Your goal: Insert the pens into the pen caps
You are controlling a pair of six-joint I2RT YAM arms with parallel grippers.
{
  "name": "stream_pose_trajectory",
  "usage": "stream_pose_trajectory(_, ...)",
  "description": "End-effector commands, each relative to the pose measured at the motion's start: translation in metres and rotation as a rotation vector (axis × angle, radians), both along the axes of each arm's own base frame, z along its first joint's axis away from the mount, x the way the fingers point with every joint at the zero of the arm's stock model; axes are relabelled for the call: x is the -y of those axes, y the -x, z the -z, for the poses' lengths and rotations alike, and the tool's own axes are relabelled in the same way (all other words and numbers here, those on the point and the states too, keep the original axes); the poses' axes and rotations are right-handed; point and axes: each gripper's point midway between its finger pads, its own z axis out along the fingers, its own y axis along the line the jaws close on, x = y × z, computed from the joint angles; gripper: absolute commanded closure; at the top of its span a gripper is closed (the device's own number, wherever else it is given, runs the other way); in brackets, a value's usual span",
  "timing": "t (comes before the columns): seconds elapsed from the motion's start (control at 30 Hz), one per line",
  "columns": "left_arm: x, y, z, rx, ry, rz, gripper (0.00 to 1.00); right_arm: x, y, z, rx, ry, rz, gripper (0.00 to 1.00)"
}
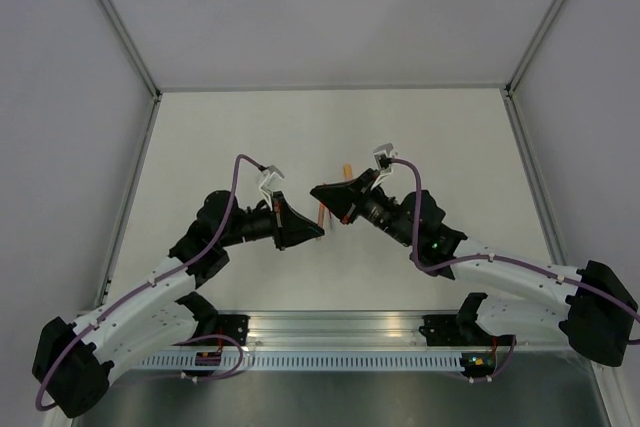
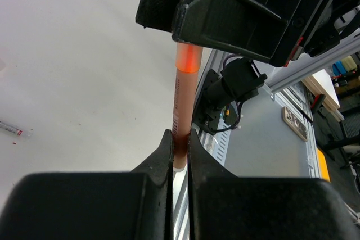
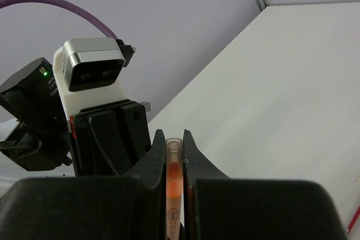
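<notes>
Closest to the left wrist camera, the left tool (image 2: 180,139) is two matte black, wedge-shaped fingers. They are closed down to a thin slit and pinch the orange pen (image 2: 179,111) near its lower end. The pen is a slim, smooth plastic stick, pale salmon with fine dark print along the shaft, and it rises toward 12 o'clock. Its upper end meets the orange cap (image 2: 188,60), a short, brighter, slightly see-through sleeve a little wider than the shaft. How far the pen sits inside it cannot be told.

The right tool (image 3: 173,136) is the same hard black plastic. Its fingers are drawn in until only the tube fits between them, and they clamp the cap, whose round open end shows between the tips. At 10 o'clock in the right wrist view is the left arm's camera (image 3: 93,71), a white box with a silver face.

From overhead, pen and cap form one slanted line above the middle of the smooth white bench (image 1: 250,137), running from 7 to 1 o'clock. The left tool reaches in from 8 o'clock and the right from 4 o'clock.

A thin red-marked stick (image 2: 11,128) lies flat on the bench at the 9 o'clock edge of the left wrist view, well apart from both tools.
</notes>
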Motion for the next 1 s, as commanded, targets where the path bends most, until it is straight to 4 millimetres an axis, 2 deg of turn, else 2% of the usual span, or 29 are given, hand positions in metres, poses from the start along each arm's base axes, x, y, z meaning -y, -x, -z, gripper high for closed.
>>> stream_pose_trajectory(0.0,-0.011,-0.034,-0.079,0.222,0.148,-0.144,0.98,-0.009,0.022,0.044,-0.121,0.174,-0.082,1.00)
stream_pose_trajectory(0.03,-0.010,-0.034,-0.075,0.210,0.138,-0.138,0.94,-0.007,0.015,0.046,-0.133,0.192,-0.049,1.00)
stream_pose_trajectory(0.1,-0.008,-0.030,-0.070,0.204,0.126,-0.109,0.84,-0.008,0.001,0.037,-0.134,0.197,-0.005,1.00)
stream_pose_trajectory(0.13,-0.007,-0.030,-0.067,0.200,0.118,-0.104,0.73,-0.008,-0.003,0.036,-0.140,0.200,0.008,1.00)
stream_pose_trajectory(0.2,-0.006,-0.028,-0.061,0.189,0.100,-0.090,0.65,-0.006,-0.019,0.029,-0.140,0.202,0.049,1.00)
stream_pose_trajectory(0.33,-0.005,-0.027,-0.048,0.163,0.083,-0.077,0.39,0.004,-0.049,0.024,-0.161,0.224,0.108,1.00)
stream_pose_trajectory(0.4,-0.004,-0.025,-0.040,0.150,0.073,-0.061,0.35,0.015,-0.071,0.024,-0.180,0.225,0.155,1.00)
stream_pose_trajectory(0.5,-0.003,-0.025,-0.032,0.142,0.067,-0.055,0.32,0.026,-0.084,0.030,-0.202,0.240,0.157,1.00)
stream_pose_trajectory(0.6,-0.002,-0.028,-0.018,0.128,0.045,-0.057,0.32,0.025,-0.082,0.035,-0.206,0.240,0.119,1.00)
stream_pose_trajectory(0.7,0.001,-0.031,-0.010,0.118,0.039,-0.048,0.30,0.016,-0.067,0.030,-0.178,0.224,0.019,1.00)
stream_pose_trajectory(0.73,0.003,-0.032,-0.010,0.119,0.040,-0.042,0.29,0.013,-0.059,0.019,-0.156,0.182,-0.021,1.00)
stream_pose_trajectory(0.77,0.004,-0.032,-0.010,0.114,0.039,-0.031,0.28,0.013,-0.055,0.022,-0.160,0.176,-0.034,1.00)
stream_pose_trajectory(0.97,0.009,-0.042,-0.013,0.111,0.037,-0.045,0.27,0.014,-0.031,0.001,-0.140,0.063,-0.119,1.00)
